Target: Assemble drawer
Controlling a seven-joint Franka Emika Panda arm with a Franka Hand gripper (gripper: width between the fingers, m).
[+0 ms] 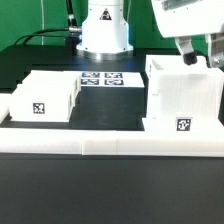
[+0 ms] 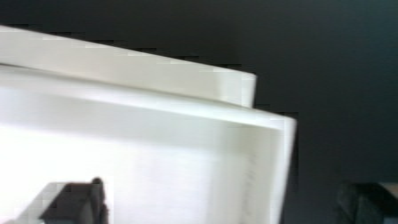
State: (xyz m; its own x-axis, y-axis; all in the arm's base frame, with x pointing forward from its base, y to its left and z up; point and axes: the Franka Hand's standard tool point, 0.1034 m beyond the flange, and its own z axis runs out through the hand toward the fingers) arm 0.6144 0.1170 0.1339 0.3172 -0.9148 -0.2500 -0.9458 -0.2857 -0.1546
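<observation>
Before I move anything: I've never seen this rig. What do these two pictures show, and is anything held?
One picture comes from a camera off the arm, the other from a camera on its wrist. The white column at the back is the arm's base; its gripper hangs over the large white housing on the exterior view's right. A smaller white tray sits on that view's left, the marker board between them, a white rail in front. The wrist view shows the housing's wall between wide-apart fingers; nothing is held.

Even bright overhead light, whites near blown out; wrist view soft, fingers [image 2: 71, 200] blurred; exterior view low-res.
</observation>
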